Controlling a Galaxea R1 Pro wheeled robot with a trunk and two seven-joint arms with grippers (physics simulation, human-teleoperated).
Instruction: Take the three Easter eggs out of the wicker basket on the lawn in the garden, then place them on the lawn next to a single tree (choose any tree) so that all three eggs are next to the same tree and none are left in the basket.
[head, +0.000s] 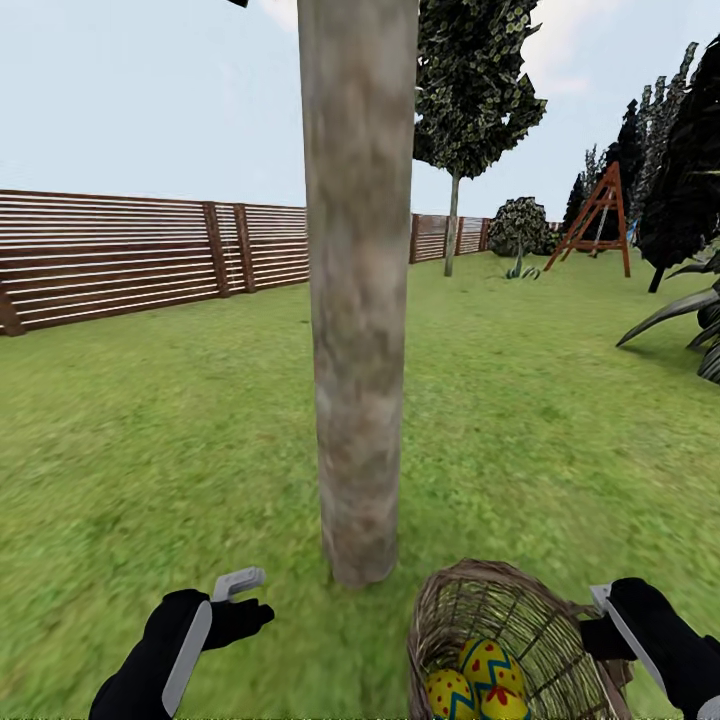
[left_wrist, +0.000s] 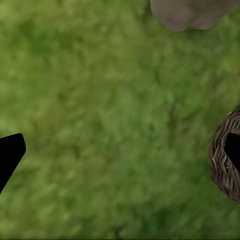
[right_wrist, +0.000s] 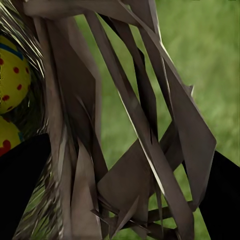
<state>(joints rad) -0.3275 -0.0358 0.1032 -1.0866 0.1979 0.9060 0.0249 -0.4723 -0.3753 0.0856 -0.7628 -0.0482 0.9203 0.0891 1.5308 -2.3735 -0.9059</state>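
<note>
Yellow red-dotted Easter eggs; brown wicker basket

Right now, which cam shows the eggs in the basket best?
Head view: it looks down into the wicker basket, and all three Easter eggs sit together at its bottom. The right wrist view catches parts of two eggs behind the weave. The left wrist view has just the basket's rim.

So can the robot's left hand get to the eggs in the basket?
Probably yes. The left hand hangs empty over the lawn, beside the wicker basket. The basket's mouth is uncovered, the Easter eggs show inside, and just grass lies between. The right hand is at its far rim.
</note>
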